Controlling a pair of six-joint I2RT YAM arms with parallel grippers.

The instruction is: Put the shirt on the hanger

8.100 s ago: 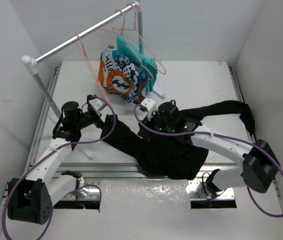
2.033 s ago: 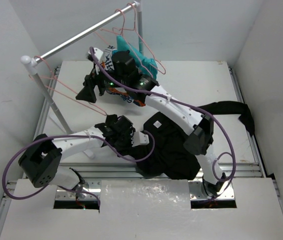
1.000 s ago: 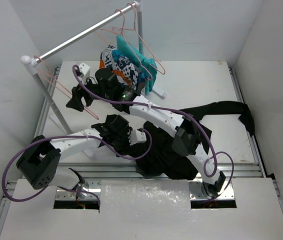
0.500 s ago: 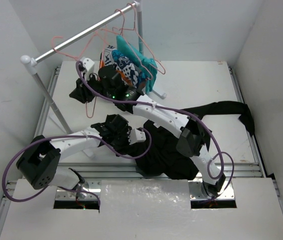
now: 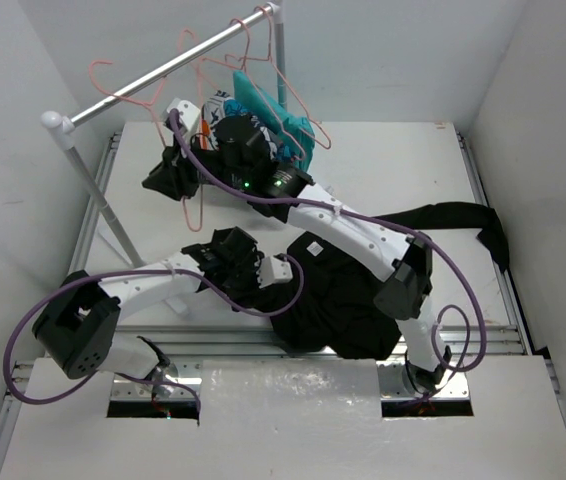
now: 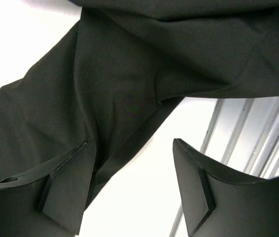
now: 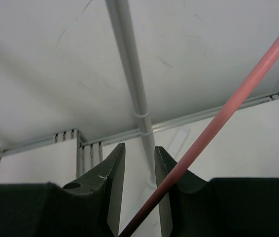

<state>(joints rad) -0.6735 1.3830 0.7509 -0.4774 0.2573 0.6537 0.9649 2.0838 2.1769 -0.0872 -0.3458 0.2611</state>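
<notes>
While the right tool (image 7: 138,153) pinches the hanger (image 7: 238,98) at ten o'clock above the tabletop (image 5: 393,170), left tool (image 6: 132,144) hovers wide over the shirt (image 6: 144,64) near eight o'clock.

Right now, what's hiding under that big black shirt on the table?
Around the edges of the shirt only the white table shows, with metal rails at the near side. Whatever lies beneath the fabric itself is covered and cannot be seen.
</notes>
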